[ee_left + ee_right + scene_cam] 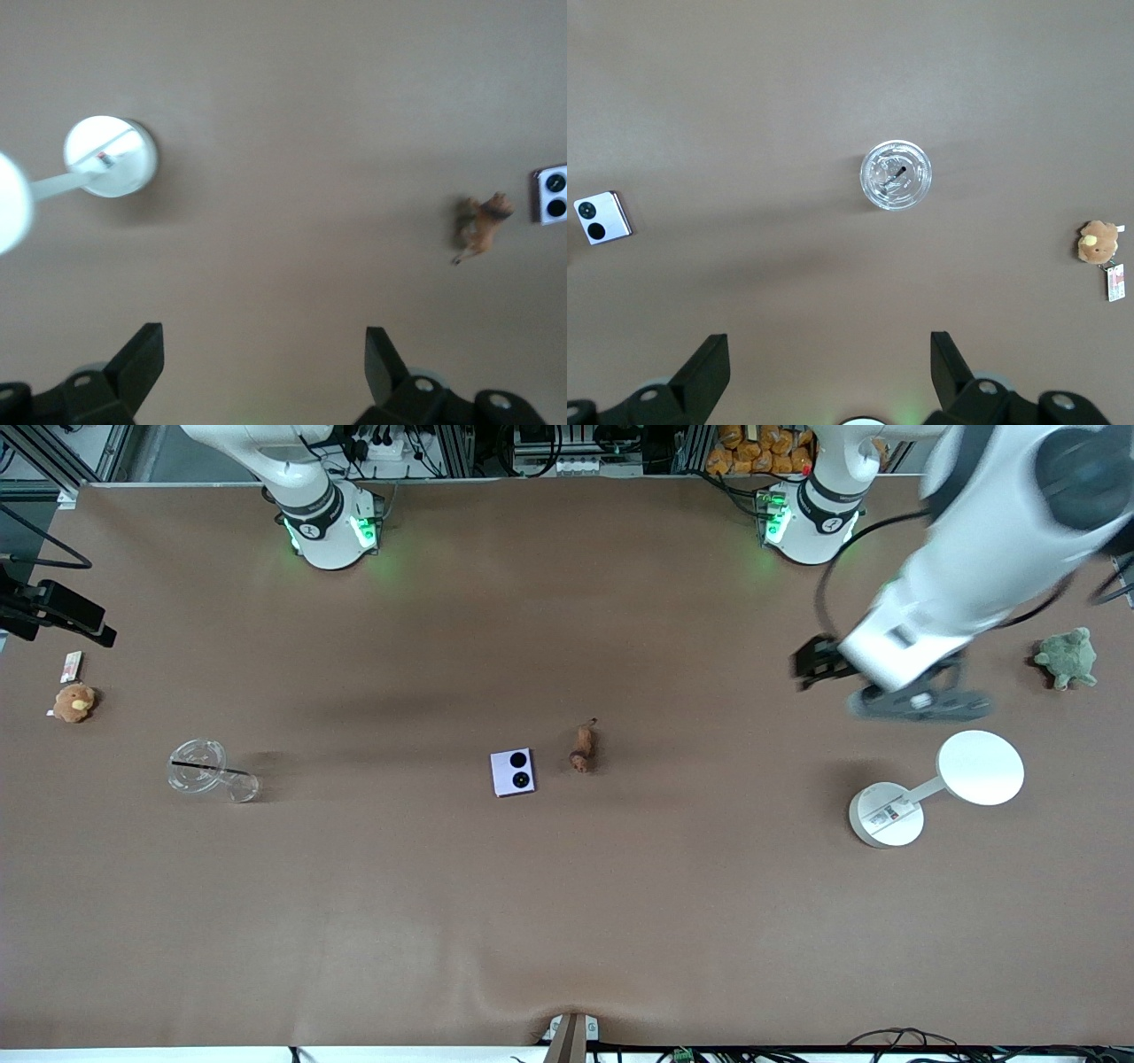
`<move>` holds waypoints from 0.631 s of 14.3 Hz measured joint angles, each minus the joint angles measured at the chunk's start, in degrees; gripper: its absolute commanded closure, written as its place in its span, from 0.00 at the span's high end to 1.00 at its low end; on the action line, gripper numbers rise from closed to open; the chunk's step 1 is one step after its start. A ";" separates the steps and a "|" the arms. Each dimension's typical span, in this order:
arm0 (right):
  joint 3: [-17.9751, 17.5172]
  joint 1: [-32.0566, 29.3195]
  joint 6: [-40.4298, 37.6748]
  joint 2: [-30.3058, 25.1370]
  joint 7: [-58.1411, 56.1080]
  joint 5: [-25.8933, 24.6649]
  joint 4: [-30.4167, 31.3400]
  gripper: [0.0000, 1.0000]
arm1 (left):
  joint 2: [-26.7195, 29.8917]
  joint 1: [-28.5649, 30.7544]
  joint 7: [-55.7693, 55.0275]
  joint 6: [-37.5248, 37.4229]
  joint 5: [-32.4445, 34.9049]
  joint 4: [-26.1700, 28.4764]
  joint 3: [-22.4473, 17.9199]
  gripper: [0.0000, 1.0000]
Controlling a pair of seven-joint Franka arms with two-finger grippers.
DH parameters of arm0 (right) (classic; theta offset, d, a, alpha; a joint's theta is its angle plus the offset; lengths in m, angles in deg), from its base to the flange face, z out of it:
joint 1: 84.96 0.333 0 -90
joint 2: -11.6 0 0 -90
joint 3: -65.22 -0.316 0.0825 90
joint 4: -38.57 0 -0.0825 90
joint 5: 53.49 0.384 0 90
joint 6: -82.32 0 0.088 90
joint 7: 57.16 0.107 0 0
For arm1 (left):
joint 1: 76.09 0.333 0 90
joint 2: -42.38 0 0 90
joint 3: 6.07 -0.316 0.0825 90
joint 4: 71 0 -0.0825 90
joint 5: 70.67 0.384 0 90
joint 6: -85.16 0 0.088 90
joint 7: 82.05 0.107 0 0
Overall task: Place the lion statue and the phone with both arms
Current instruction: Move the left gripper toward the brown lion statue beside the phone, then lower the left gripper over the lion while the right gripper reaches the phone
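1. Objects of the task are found mid-table: the phone [513, 771] is laid flat with its two black camera circles up, and the lion statue [583, 747] is set just beside it, toward the left arm's end of the table, the two not touching.
2. Neither piece is held. The left gripper [261, 354] is carried high over bare table near the white lamp [930, 788], its fingers spread wide with nothing between them, as seen in the left wrist view.
3. The right gripper [828, 354] is likewise spread wide and empty; in its wrist view it is hung above the clear plastic cup [896, 174], with the phone [602, 218] off to one edge and the small brown plush [1097, 243] at another.
4. The step in hand is judged to be either the approach before any grasp or the withdrawal after both items were set down; which one cannot be settled from these views.
5. If a pick-up is meant, each gripper would have to be brought over its item and lowered with the fingers aligned across the narrow width; the lion statue [483, 223] would call for the finer closing, being small and slender.
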 measured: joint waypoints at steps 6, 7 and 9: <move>-0.59 3.12 -0.60 0.68 0.06 0.81 0.00 1.00 | -8.33 -9.94 -15.44 8.25 0.01 -0.10 0.95 1.00; -0.68 3.71 -1.16 0.73 0.09 1.16 -0.01 1.00 | -9.43 -11.07 -16.37 9.32 0.01 -0.21 0.94 1.00; -0.71 4.01 -1.65 0.97 0.09 1.72 -0.01 1.00 | -11.99 -12.82 -16.83 11.20 0.01 -1.11 0.89 1.00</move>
